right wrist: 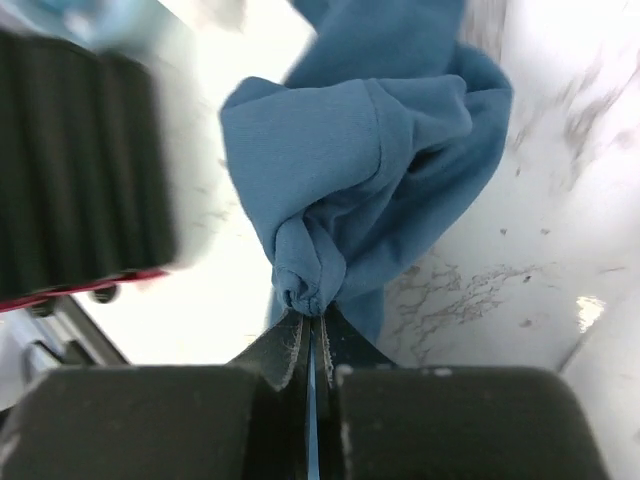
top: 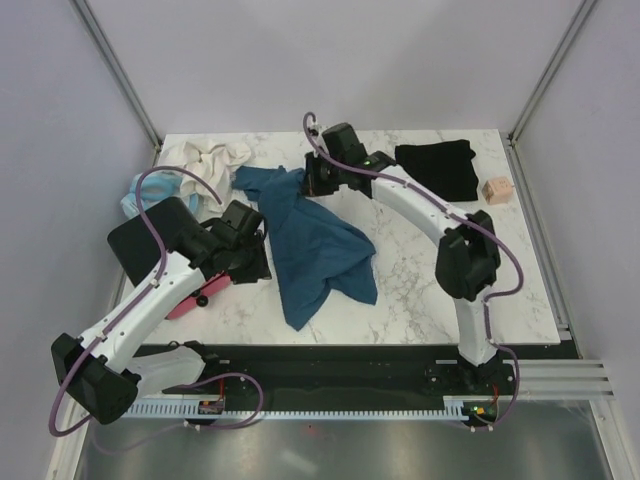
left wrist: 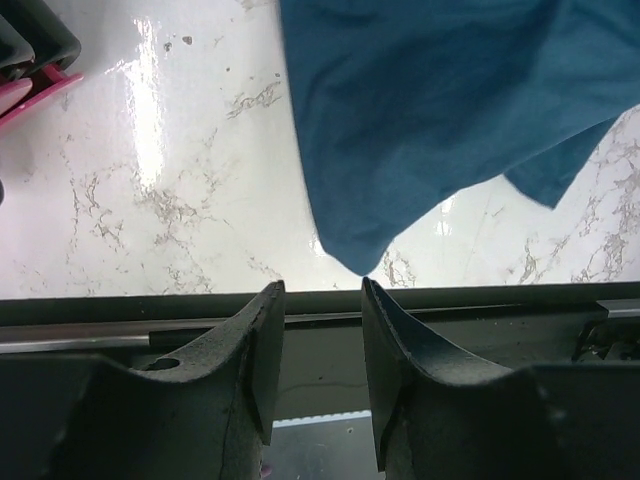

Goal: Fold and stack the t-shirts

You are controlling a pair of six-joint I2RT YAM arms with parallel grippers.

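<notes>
on the table (top: 430, 285), teal t-shirt (top: 315, 250) long axis far-to-near, right gripper (right wrist: 310, 322) pinching far end, left gripper (left wrist: 322, 292) half-open

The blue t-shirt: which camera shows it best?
The top external view: it shows nearly the whole teal-blue t-shirt. The right wrist view shows just a bunch pinched in the right gripper; the left wrist view, a large near part of it.

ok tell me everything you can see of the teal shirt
Teal-blue t-shirt: soft, cotton-like, plain, unfolded and rumpled, lying diagonally across the middle of the marble table. Its far end is bunched into folds pinched in the shut right pincer. Its near corner tapers towards the table's front edge, just ahead of the open left pincer, which isn't touching it.
</notes>
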